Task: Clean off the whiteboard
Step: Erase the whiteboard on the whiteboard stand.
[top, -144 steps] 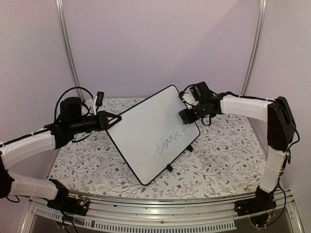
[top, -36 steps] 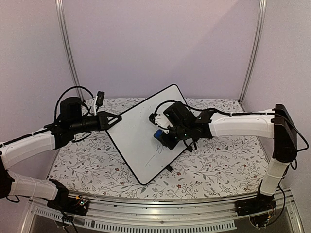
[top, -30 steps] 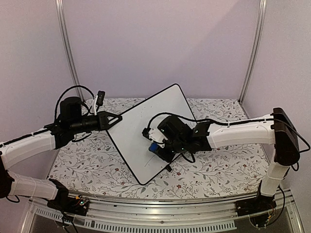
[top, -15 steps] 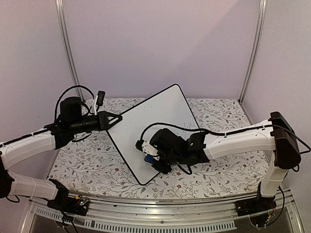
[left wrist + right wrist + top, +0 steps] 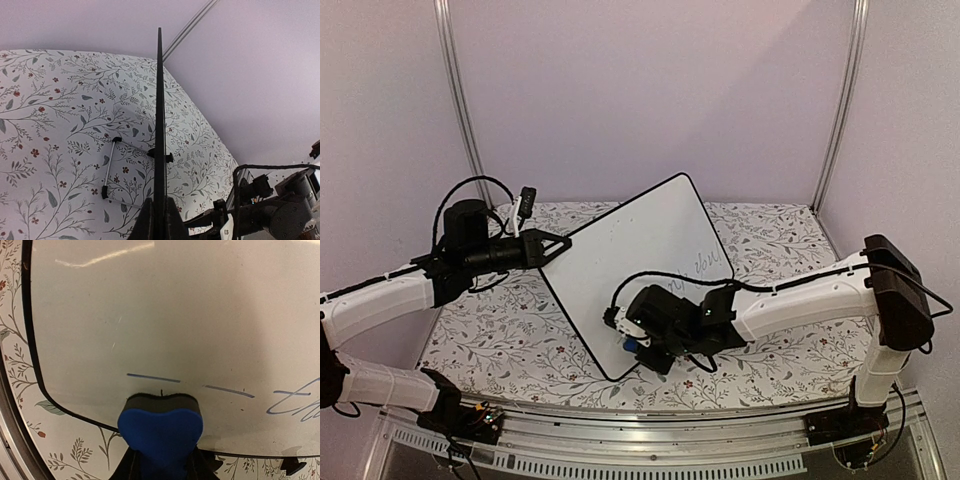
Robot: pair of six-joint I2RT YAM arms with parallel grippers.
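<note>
Looking down on a counter (image 5: pixel 780 300) covered in a flower print, closed in by plain lilac walls (image 5: pixel 650 90) with metal posts (image 5: pixel 460 100) at the back corners. Clamping the whiteboard (image 5: pixel 630 250) by its left rim with the left fingers (image 5: pixel 552 246) fully shut on the thin black frame, the board tilted up over the counter's middle, one corner toward the near edge. Pressing a blue eraser (image 5: pixel 161 427), pinched in the barely parted right fingers (image 5: pixel 130 467), against that near corner just beneath a broken pen line (image 5: pixel 152 378) and some handwriting (image 5: pixel 295 402).

Pale lilac walls (image 5: pixel 650 100), slim metal corner rails (image 5: pixel 457 100), floral-patterned tabletop (image 5: pixel 780 245).
</note>
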